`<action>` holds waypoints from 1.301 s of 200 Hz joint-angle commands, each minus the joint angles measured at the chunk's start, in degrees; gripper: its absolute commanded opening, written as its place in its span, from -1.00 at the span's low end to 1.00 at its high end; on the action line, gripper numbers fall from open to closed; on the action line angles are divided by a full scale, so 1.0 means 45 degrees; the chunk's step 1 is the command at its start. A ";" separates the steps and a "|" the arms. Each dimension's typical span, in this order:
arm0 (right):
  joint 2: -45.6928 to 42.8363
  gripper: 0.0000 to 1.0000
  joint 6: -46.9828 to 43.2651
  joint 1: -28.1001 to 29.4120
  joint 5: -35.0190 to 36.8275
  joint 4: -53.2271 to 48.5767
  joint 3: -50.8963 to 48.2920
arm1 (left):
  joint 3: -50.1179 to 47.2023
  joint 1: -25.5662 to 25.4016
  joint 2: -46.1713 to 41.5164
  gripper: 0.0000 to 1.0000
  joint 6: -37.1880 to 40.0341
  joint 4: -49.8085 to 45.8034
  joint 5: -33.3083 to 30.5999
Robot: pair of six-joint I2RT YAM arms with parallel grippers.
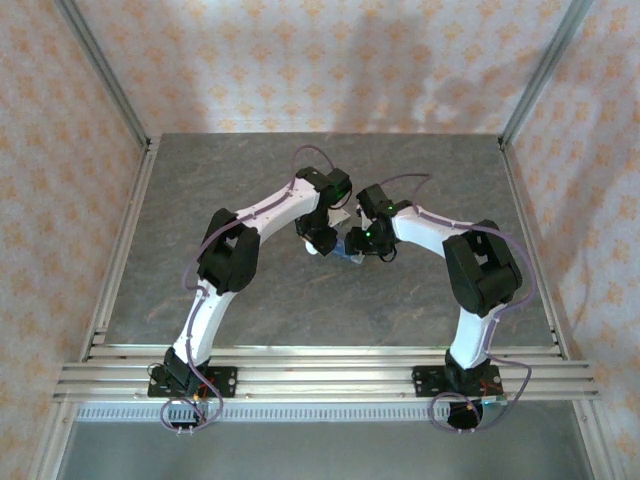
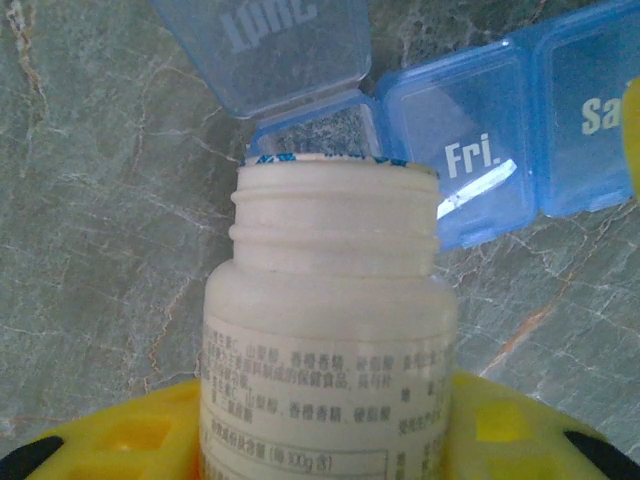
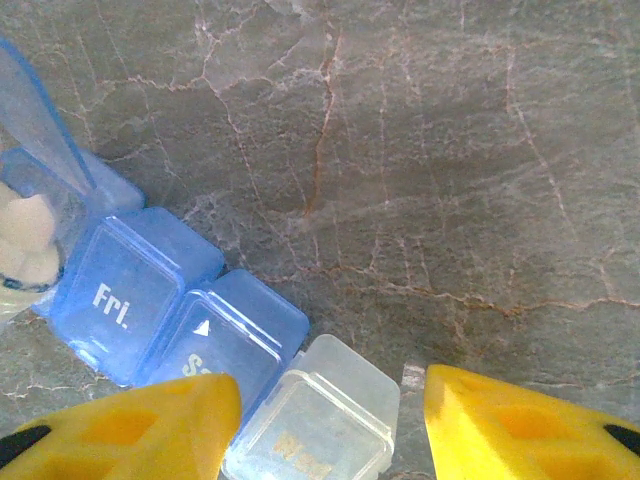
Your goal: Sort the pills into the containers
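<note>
Translucent blue pill box [image 2: 470,160], one lid [image 2: 270,50] raised

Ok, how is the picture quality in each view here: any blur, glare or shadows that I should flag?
Top external: even light, soft shadows on the back wall, pill box too small to read. Left wrist: bottle print fuzzy but box lettering legible, a bright streak on the Fri. lid, yellow jaws soft. Right wrist: table veins crisp, near jaws blurred.
</note>
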 commanded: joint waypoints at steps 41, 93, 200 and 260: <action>0.0873 0.08 0.0030 0.0089 0.0754 -0.0500 -0.0296 | 0.0404 -0.0087 0.0421 -1.00 0.0218 -0.1068 -0.0495; 0.0876 0.08 0.0021 0.0079 0.0742 -0.0510 -0.0280 | 0.0462 -0.0072 0.0653 -1.00 0.0218 -0.1289 -0.0610; 0.0923 0.08 0.0044 0.0077 0.0697 -0.0472 -0.0317 | 0.1225 -0.0077 0.1445 -1.00 0.0240 -0.1611 -0.0909; 0.0953 0.08 0.0096 0.0074 0.0627 -0.0410 -0.0372 | 0.1809 -0.0078 0.1577 -1.00 0.0257 -0.2114 -0.0991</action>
